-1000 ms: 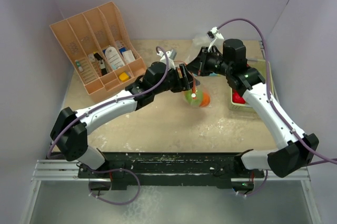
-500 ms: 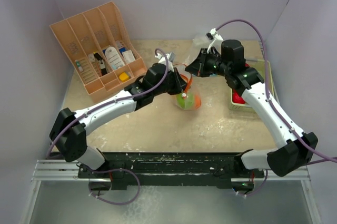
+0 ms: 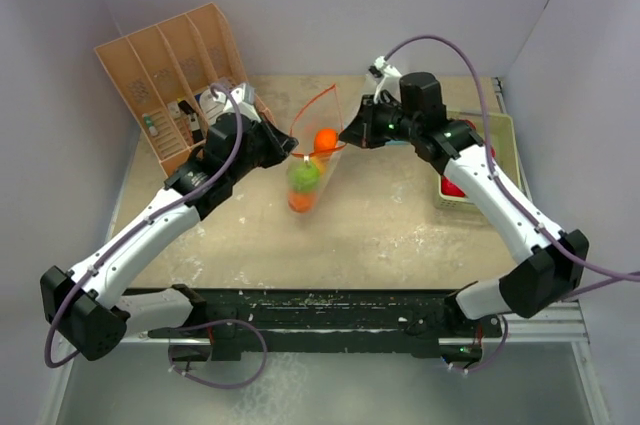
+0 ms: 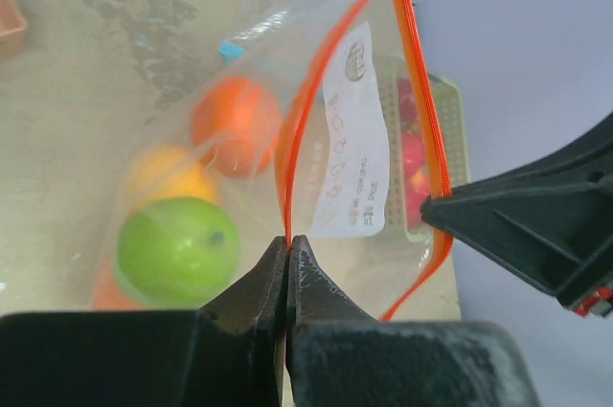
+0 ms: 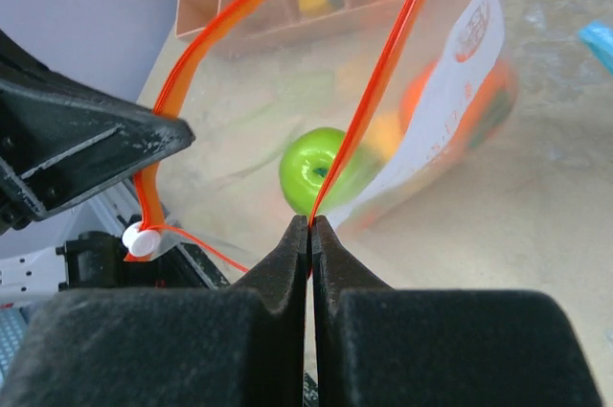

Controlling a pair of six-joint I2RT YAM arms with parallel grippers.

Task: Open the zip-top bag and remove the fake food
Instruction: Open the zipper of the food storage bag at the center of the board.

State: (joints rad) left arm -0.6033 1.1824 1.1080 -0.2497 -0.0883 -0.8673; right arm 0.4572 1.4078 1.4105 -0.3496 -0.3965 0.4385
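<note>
The left tool (image 4: pixel 288 246) is pinched fully shut on one orange lip of the bag (image 4: pixel 350 153). A second ago it stood open beside the bag. It has since gripped and drawn away from the right tool (image 5: pixel 309 227), which stays clamped shut on the opposite lip. Between the two tools the mouth now gapes in a wide loop. Below the left tool's tips the toy fruits (image 4: pixel 178 250), green, orange and yellow-orange, sit in the bag's lower end. Whether that end rests on the desk (image 3: pixel 400 230) is unclear. The opening looks done, but nothing from this bag is out yet. Past the right tool, a tray (image 3: pixel 510 147) holds red ones.
</note>
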